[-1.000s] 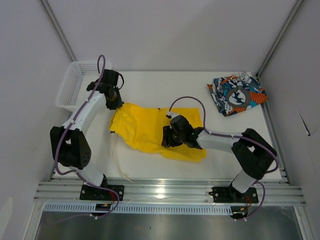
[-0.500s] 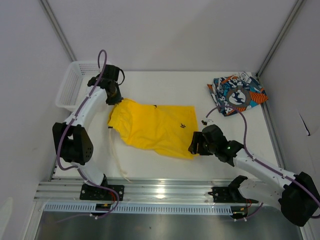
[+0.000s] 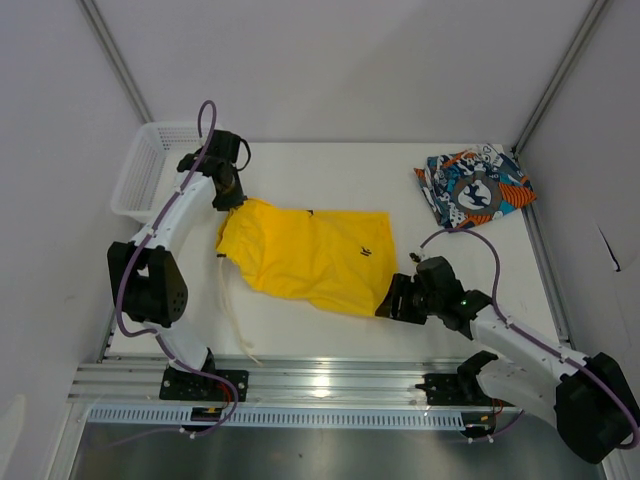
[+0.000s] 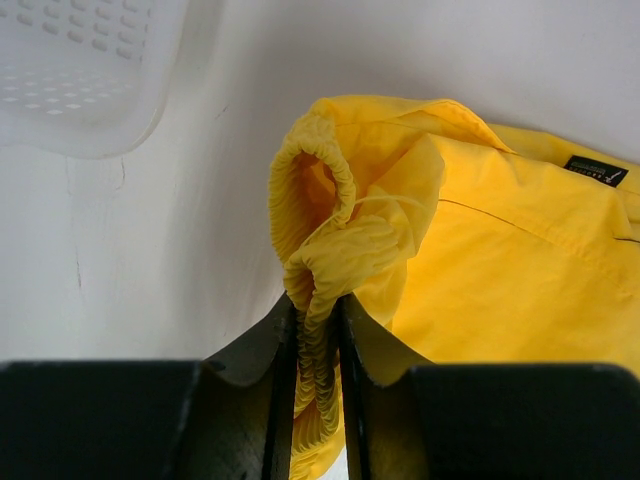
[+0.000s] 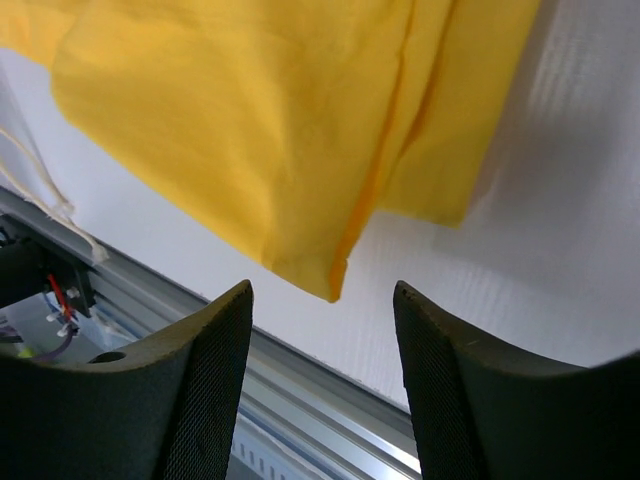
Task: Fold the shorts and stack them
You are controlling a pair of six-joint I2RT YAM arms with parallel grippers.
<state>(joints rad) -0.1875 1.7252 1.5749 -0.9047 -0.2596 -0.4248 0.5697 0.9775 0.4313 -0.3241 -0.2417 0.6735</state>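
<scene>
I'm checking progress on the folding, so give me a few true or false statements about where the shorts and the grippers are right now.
1. The left gripper is shut on the waistband of the yellow shorts. True.
2. The right gripper is clamped on the yellow shorts. False: its jaws stand open just short of the hem corner and grip nothing.
3. The printed shorts are stacked on the yellow shorts. False: they lie folded at the far right, apart from the yellow pair.
4. The white mesh basket sits at the far left, beyond the left gripper. True.
</scene>
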